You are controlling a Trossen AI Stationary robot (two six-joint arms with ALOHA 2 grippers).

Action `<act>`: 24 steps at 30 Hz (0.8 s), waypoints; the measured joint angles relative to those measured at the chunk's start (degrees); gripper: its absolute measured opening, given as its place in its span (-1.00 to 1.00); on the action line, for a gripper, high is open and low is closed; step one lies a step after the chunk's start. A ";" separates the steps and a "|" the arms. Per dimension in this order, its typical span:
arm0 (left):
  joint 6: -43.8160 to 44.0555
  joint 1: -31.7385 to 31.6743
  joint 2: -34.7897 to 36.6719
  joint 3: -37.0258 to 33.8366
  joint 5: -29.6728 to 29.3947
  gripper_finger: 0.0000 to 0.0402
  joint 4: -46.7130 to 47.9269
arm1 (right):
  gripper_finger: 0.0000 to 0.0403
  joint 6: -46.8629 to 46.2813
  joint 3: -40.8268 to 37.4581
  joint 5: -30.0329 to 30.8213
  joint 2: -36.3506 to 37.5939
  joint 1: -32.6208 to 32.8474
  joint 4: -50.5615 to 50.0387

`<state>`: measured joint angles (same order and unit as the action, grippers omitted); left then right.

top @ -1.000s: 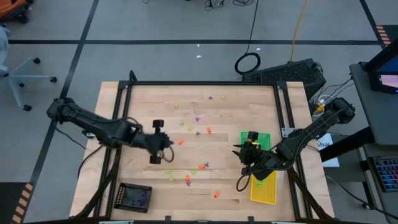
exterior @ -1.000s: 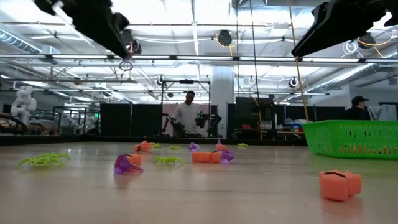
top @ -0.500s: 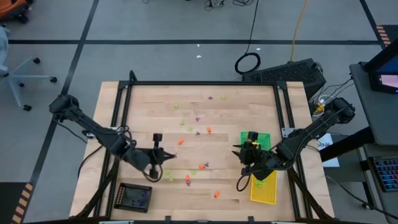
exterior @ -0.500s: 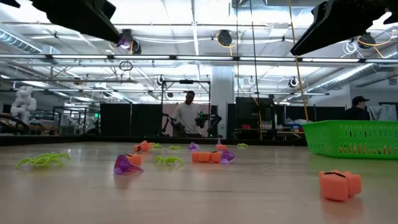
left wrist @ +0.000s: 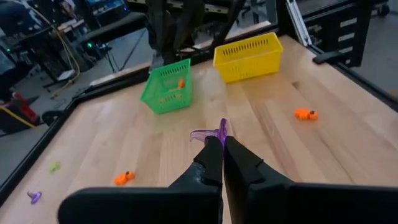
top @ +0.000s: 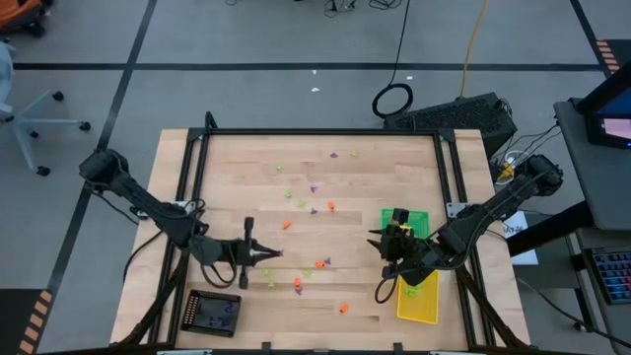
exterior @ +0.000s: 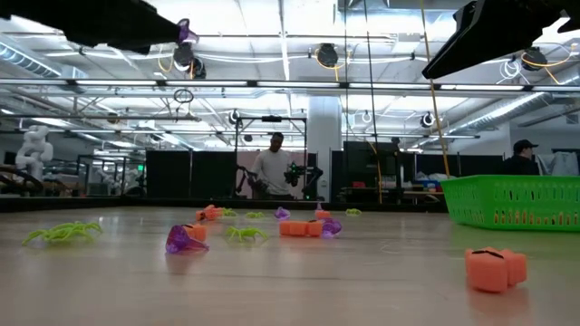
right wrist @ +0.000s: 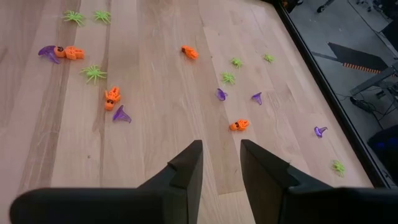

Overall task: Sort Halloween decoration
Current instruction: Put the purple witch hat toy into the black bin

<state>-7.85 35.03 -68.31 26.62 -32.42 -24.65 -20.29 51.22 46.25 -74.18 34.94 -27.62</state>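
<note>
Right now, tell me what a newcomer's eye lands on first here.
The scatter of tiny orange, purple and lime trinkets across the wooden table. Then the left claw, shut on a purple trinket above the table's left front. The green tray and yellow tray sit at the right by the right claw.

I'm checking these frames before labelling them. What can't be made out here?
- Black tray, high view: its contents are too small to identify.
- Green tray, left wrist view: one orange piece shows; the mesh wall hides the rest.
- Yellow tray, high view: the right arm covers part of it.
- Left hand: shut on a purple trinket, whose shape is partly hidden by the fingers.
- Right hand, low view: cut off by the top edge.
</note>
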 joint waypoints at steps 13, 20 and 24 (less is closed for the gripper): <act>-0.57 0.00 0.00 -4.20 1.05 -1.00 -8.06 | -0.54 0.00 0.00 0.10 0.01 -0.02 0.17; -5.53 0.00 0.00 -4.18 1.09 -1.00 -7.97 | -0.54 0.00 0.00 0.16 0.01 -0.02 0.26; -13.21 0.00 0.00 -4.18 1.09 -1.00 -7.84 | -0.54 0.00 0.00 0.18 0.01 -0.02 0.26</act>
<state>-21.06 35.03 -68.31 22.44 -31.33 -32.49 -20.29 51.22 46.43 -74.17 34.92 -27.35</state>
